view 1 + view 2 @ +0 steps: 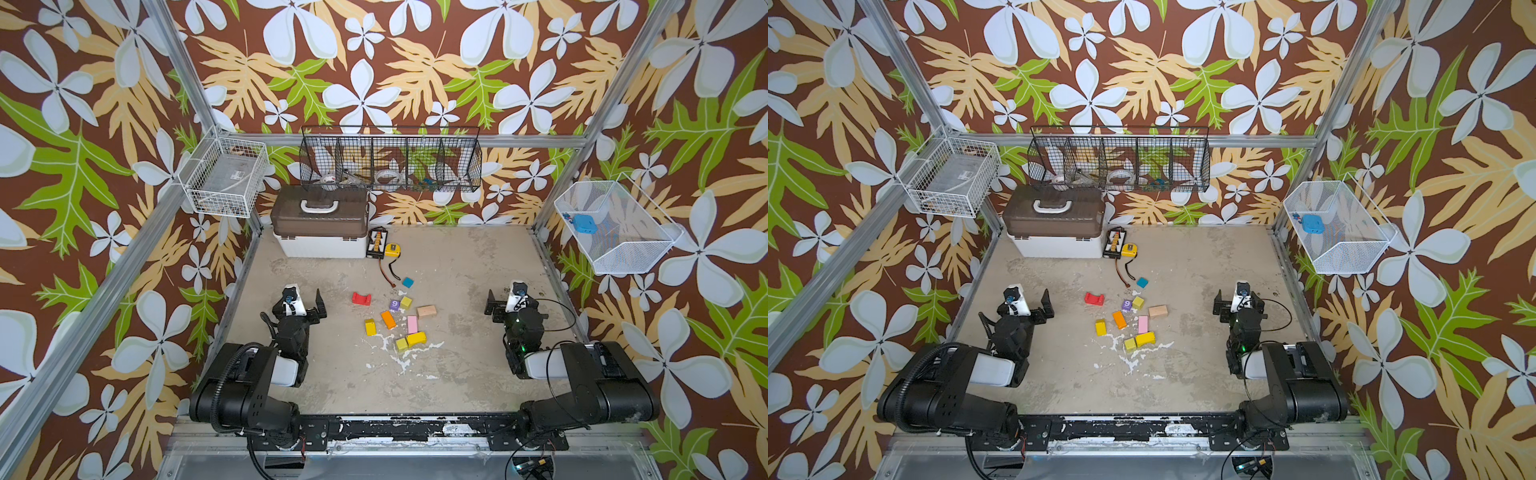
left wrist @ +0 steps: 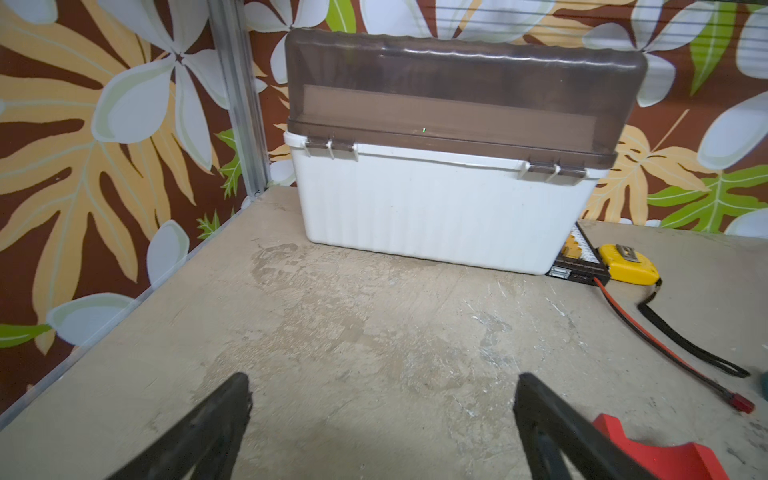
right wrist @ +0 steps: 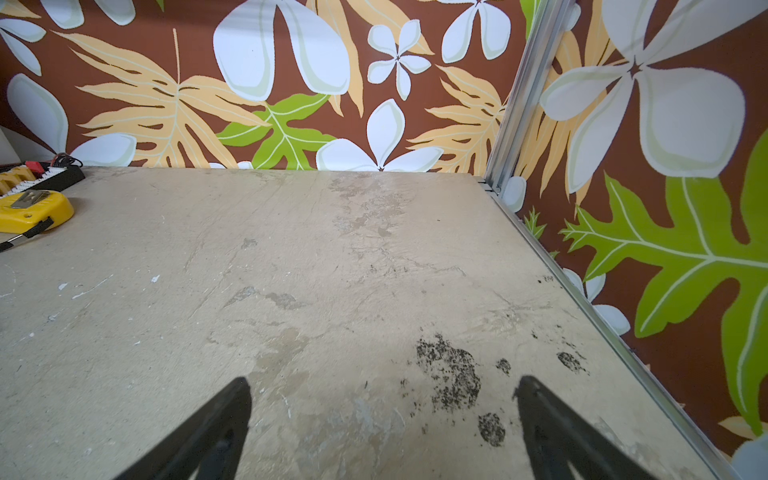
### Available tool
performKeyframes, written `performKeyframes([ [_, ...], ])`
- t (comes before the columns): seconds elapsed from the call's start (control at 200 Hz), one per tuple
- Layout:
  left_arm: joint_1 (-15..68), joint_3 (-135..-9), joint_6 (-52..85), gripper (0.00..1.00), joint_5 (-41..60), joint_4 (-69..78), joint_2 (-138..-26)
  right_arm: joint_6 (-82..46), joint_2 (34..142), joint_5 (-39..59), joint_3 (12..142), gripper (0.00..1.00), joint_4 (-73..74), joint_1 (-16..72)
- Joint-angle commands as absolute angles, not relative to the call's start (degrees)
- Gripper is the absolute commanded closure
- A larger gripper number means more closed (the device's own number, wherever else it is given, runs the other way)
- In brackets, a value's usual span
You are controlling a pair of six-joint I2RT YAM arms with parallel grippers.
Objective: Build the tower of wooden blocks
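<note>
– Left fingers (image 2: pixel 224 419): how do they stand?
– Spread wide and holding nothing, low over the bare tabletop (image 1: pixel 457 374) on its left side. The right fingers (image 3: pixel 220 428) are spread just as wide, also empty, over the right side.
– Where are the wood blocks (image 1: pixel 1143 324)?
– Loose on the middle of the tabletop, between the two arms, none on top of another. Nearest the left fingers, but apart from them, lies a red arch (image 1: pixel 361 299). To its right, a purple cube with a white 9 (image 1: pixel 394 306) sits just beside a yellow-green cube (image 1: pixel 406 302), and a tan block (image 1: pixel 427 311) lies near them. Closer to the arms are a yellow block (image 1: pixel 370 327), an orange bar (image 1: pixel 388 319) and a pink bar (image 1: pixel 412 324). Closer still, a yellow bar (image 1: pixel 416 339) lies against a second yellow-green cube (image 1: pixel 401 344). A teal cube (image 1: pixel 407 282) sits alone farther back.
– And beyond those?
– At the back left stands a white toolbox (image 1: pixel 320 243) with a brown lid. A yellow tape measure (image 1: pixel 392 249) lies near it.
</note>
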State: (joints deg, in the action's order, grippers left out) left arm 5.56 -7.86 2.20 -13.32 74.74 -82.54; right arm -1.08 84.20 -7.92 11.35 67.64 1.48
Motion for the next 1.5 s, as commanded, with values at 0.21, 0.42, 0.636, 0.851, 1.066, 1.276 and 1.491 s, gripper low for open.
performKeyframes([
  [0.21,6.1,-2.9,2.3,0.0,-14.3,70.5,-65.2,-9.7,75.2,-19.8,27.4,0.0,30.0,4.8],
  [0.42,6.6,-6.4,10.1,0.0,-12.9,47.6,-46.2,-14.3,69.8,-6.3,29.2,0.01,22.2,5.1],
  [0.636,6.6,-15.5,20.2,0.0,0.2,26.7,-35.6,-23.5,57.0,-1.3,32.5,0.01,9.1,5.1],
  [0.851,6.5,-18.8,25.4,0.0,-0.3,14.5,-34.3,-30.1,31.5,-8.9,24.0,0.0,4.2,5.1],
  [1.066,6.5,-17.0,30.5,0.0,-6.7,10.1,-33.4,-31.7,14.6,-4.5,17.9,0.0,4.8,5.0],
  [1.276,6.5,-11.3,31.2,0.0,-13.4,15.9,-39.8,-33.5,26.8,3.1,21.8,0.03,2.9,5.1],
  [1.491,6.5,-8.7,29.0,0.0,-6.1,27.2,-47.7,-33.8,41.8,4.7,24.0,0.0,2.6,7.4],
])
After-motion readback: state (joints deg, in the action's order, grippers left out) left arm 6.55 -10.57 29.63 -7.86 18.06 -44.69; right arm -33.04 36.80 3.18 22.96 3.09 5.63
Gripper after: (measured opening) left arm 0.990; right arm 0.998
